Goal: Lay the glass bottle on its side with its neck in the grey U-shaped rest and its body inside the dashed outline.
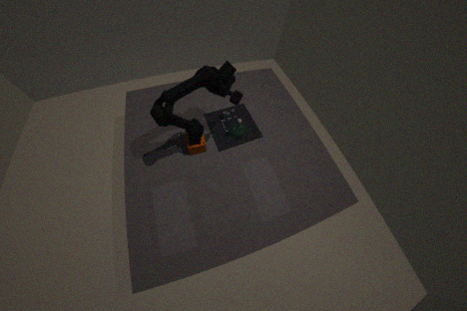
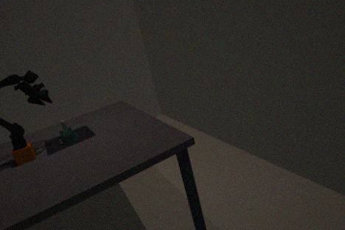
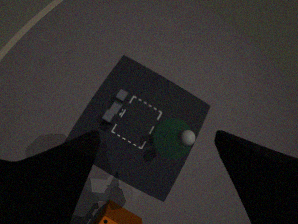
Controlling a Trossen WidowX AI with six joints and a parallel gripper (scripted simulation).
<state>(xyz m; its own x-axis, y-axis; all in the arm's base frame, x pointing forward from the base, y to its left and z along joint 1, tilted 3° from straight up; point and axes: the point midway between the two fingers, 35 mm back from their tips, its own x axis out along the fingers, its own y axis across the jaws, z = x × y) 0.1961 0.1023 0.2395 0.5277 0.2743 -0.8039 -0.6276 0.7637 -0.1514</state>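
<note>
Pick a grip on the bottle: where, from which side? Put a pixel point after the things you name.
I'd take the bottle (image 1: 237, 131) (image 2: 67, 134) (image 3: 170, 140) by its slim neck, fingers closing from opposite sides. It stands upright, neck above a wider green body. Coming from the side away from the grey rest (image 3: 114, 111) should keep the fingers clear of it.
</note>
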